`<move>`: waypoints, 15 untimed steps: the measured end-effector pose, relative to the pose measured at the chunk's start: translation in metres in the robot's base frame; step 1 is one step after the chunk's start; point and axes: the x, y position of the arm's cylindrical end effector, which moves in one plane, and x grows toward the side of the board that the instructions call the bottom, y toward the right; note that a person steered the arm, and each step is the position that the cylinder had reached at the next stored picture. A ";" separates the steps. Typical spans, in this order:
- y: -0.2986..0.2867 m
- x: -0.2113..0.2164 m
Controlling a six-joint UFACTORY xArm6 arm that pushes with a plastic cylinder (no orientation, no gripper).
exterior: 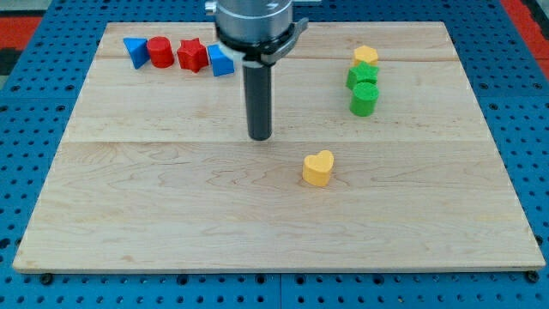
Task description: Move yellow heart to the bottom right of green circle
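The yellow heart (317, 168) lies on the wooden board a little right of the middle. The green circle (364, 100) stands at the upper right, the lowest of a short column. My tip (260, 136) rests on the board up and to the left of the yellow heart, with a gap between them. The green circle is well to the right of my tip and up and to the right of the heart.
A green star-like block (361, 75) and a yellow block (365, 57) sit directly above the green circle. At the top left stand a blue triangle (135, 51), a red cylinder (159, 51), a red star (192, 55) and a blue block (220, 61). The board's edge (283, 269) runs along the bottom.
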 end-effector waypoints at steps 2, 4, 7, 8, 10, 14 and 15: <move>0.028 0.064; 0.104 0.048; 0.136 0.050; 0.158 0.051; 0.145 0.013; 0.066 -0.004; 0.066 -0.017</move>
